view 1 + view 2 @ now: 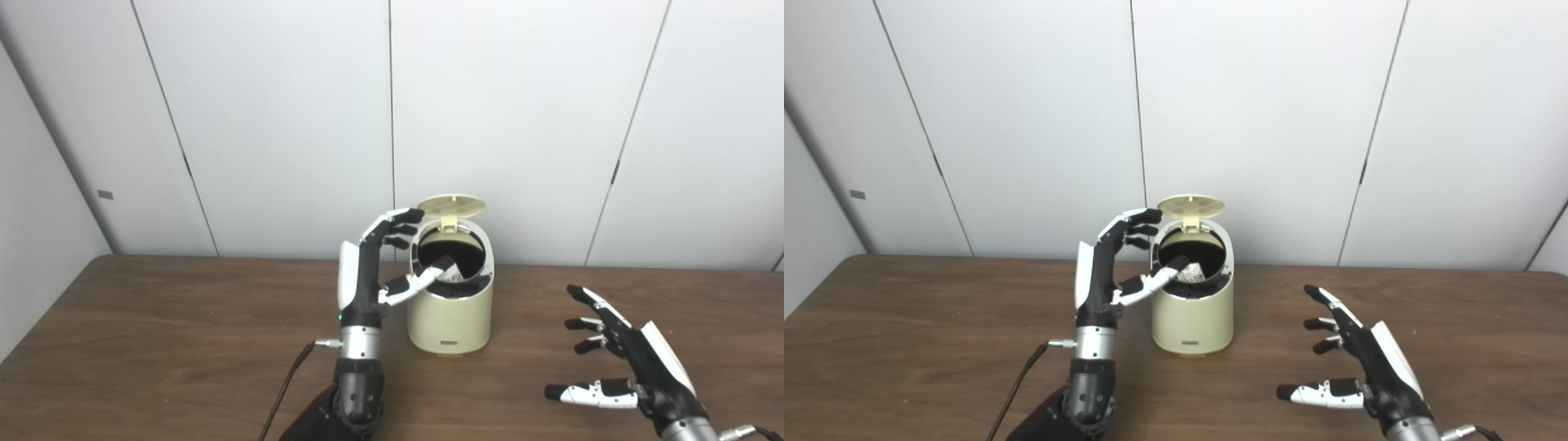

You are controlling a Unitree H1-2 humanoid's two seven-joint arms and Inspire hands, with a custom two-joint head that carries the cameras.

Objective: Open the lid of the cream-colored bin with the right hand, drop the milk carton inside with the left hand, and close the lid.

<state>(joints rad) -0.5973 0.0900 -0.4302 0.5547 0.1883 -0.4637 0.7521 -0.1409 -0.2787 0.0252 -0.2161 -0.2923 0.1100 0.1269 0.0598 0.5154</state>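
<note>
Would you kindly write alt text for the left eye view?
A cream-colored bin stands on a brown wooden table, its round lid raised, a white milk carton inside. The left hand is open at its rim; the right hand hovers open to its right.

Setting: a lab or test room, not a home. Backdrop is a wall of plain white panels (502,122) with narrow dark seams, bare apart from a small grey tag (105,195) on the left panel. A brown wood-grain table (184,343) stands against it, holding only a cream-colored bin (450,306) with its lid (452,206) tipped up, and a black cable (285,386) hangs from each robot arm's wrist.
</note>
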